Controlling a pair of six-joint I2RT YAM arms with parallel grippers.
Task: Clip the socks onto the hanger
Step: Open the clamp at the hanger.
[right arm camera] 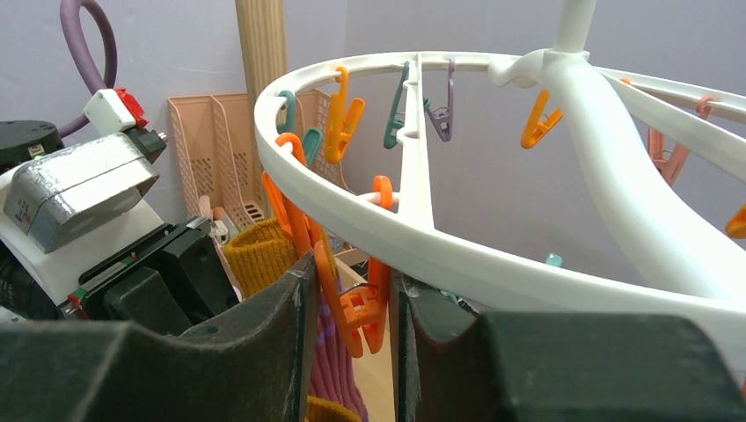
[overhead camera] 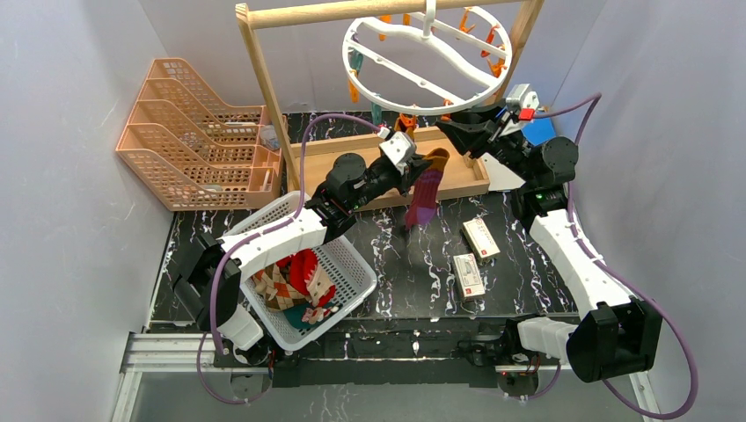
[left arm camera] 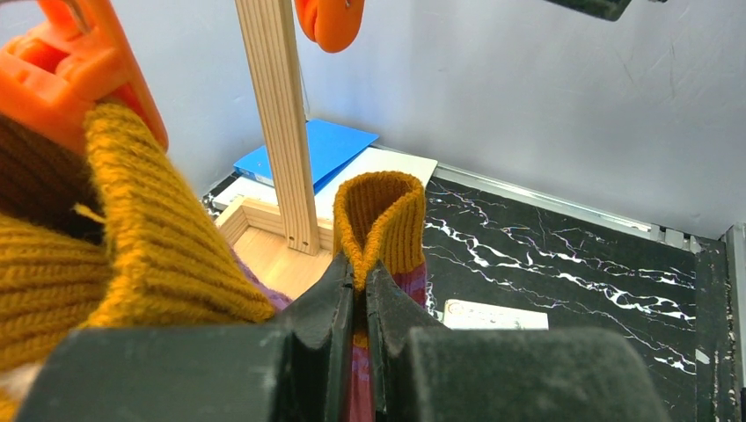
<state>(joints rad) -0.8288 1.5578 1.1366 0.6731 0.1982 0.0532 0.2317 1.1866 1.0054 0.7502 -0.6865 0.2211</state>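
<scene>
"So, where is the sock?"

"The left gripper is pressed shut on the purple sock, on its yellow cuff. From above, the sock hangs long, cuff at 12 o'clock and toe at 6."

"And the clip?"

"The orange clip hangs under the hanger, at 1 o'clock from the cuff, just beside it. The right gripper is nearer and pinches it."

"Any words?"

"Only on two small boxes, too tiny to read."
</scene>
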